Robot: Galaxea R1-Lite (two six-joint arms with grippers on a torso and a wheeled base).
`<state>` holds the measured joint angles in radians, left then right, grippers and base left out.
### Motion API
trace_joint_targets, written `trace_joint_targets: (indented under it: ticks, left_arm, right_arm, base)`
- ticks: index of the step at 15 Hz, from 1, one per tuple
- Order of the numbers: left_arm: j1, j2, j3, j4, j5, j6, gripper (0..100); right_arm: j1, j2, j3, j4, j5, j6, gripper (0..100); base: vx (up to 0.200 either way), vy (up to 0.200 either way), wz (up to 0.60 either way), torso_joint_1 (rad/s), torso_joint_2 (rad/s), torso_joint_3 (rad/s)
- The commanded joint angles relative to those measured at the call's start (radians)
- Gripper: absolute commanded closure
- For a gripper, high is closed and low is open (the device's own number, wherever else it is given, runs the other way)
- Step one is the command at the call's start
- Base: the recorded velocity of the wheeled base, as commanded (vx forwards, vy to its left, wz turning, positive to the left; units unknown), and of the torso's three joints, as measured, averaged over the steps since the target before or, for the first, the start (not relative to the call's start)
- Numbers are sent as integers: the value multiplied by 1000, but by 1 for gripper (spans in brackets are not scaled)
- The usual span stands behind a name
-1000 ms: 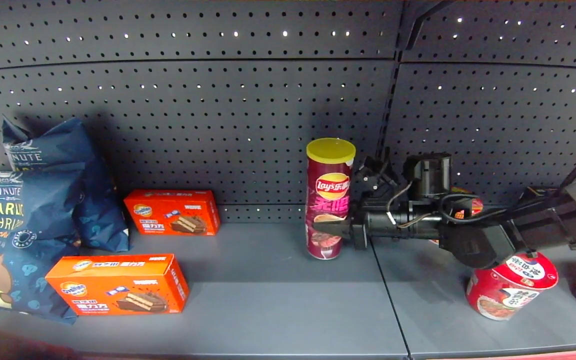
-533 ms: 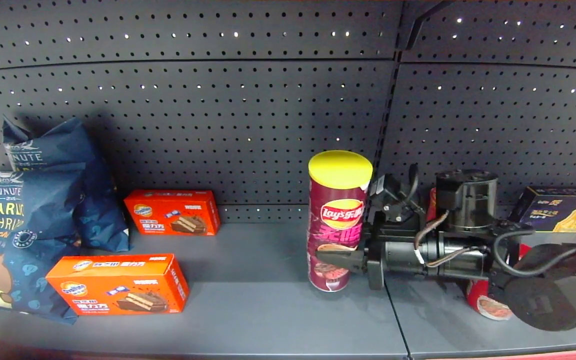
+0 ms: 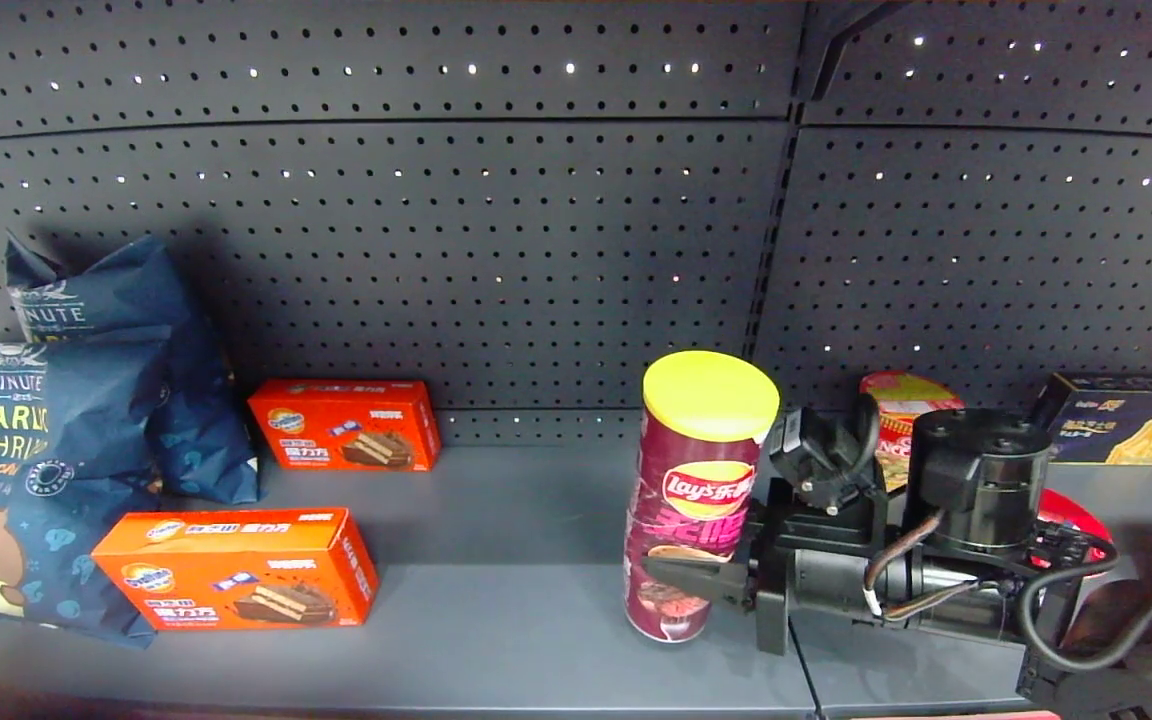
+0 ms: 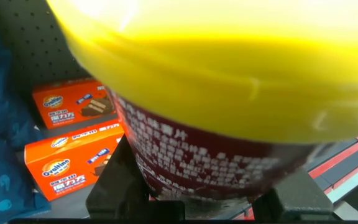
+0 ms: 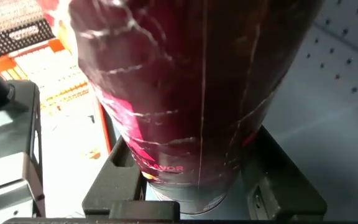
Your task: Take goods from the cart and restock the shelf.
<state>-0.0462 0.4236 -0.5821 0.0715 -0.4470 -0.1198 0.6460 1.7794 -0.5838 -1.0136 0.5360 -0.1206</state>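
Chip can (image 3: 701,480), yellow lid, upright at shelf (image 3: 496,600) front, clamped low by right gripper (image 3: 681,572); left gripper (image 4: 201,193) clamps second can (image 4: 229,93).

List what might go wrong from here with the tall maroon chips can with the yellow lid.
1. The right gripper clamps the tall maroon chips can with the yellow lid low on its body, so it may tip when released.
2. The can is near the front edge of the grey metal shelf; let go here, it might fall off.
3. The red-lidded noodle cup sits close to the right arm; pulling back might knock it.
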Motion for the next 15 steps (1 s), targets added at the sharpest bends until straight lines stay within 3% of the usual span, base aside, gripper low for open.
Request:
trace_joint_targets:
  ticks: [1,14,15]
  left_arm:
    - [0,-3,1,1,1,-1,100]
    - [-1,-5,44,1,1,-1,100]
    - [-1,-6,42,1,1,-1,100]
  right_arm:
    - [1,12,15,0,2,-1,100]
    - [21,178,33,-155,1,-10,100]
    - [26,178,32,-158,1,-8,0]
  base:
    - [0,0,0,0,0,0]
    - [0,0,0,0,0,0]
    - [0,0,0,0,0,0]
